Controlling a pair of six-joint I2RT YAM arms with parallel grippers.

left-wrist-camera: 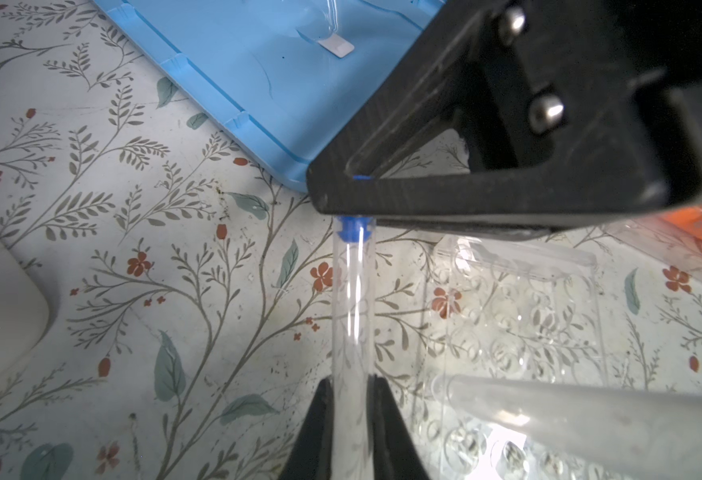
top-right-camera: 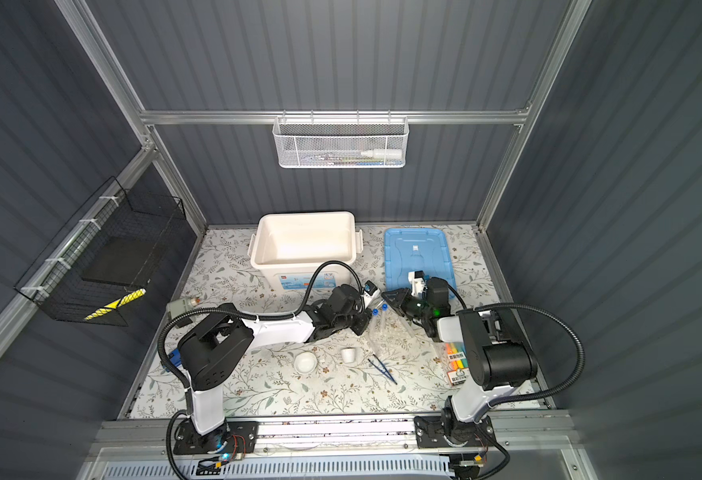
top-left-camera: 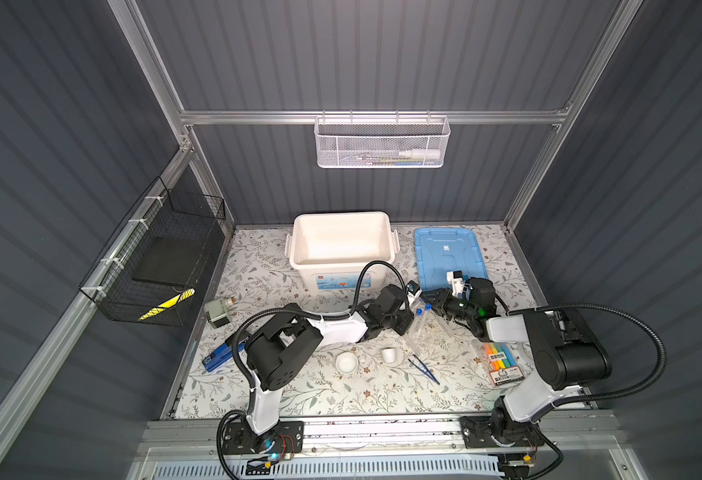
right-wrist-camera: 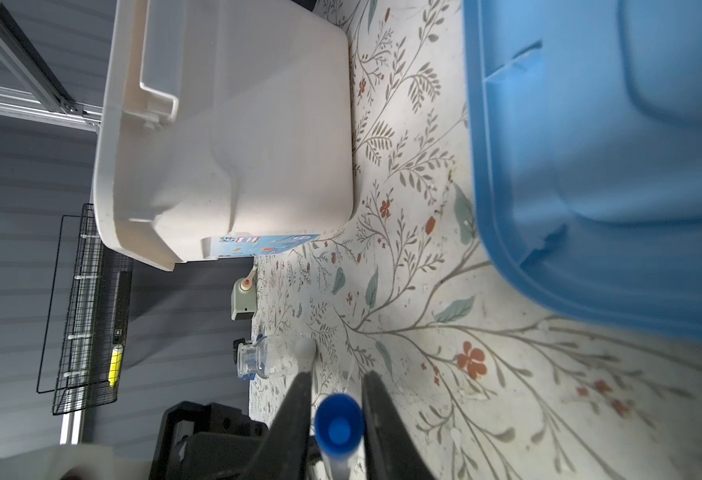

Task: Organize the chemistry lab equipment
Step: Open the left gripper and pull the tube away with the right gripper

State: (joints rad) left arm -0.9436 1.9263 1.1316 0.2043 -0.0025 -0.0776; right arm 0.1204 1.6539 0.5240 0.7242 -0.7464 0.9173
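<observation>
A clear test tube (left-wrist-camera: 351,311) with a blue cap (right-wrist-camera: 338,428) is held low on its glass by my left gripper (left-wrist-camera: 351,380), which is shut on it. My right gripper (right-wrist-camera: 337,378) has a finger against each side of that cap. In both top views the two grippers meet over the clear rack (top-left-camera: 428,336), near two blue caps (top-left-camera: 419,311) (top-right-camera: 384,306). Another tube (left-wrist-camera: 528,253) lies on the rack. The white mortar bowl (top-left-camera: 347,362), small white cup (top-left-camera: 389,354) and blue tweezers (top-left-camera: 424,369) lie nearer the front. A small glass flask (right-wrist-camera: 258,359) stands beyond the left arm. The pestle is out of view.
An open white bin (top-left-camera: 341,216) stands at the back, with its blue lid (top-left-camera: 449,249) to the right. A pack of highlighters (top-left-camera: 501,361) lies by the right arm. A blue stapler (top-left-camera: 216,357) and a grey sharpener (top-left-camera: 218,311) are at the left.
</observation>
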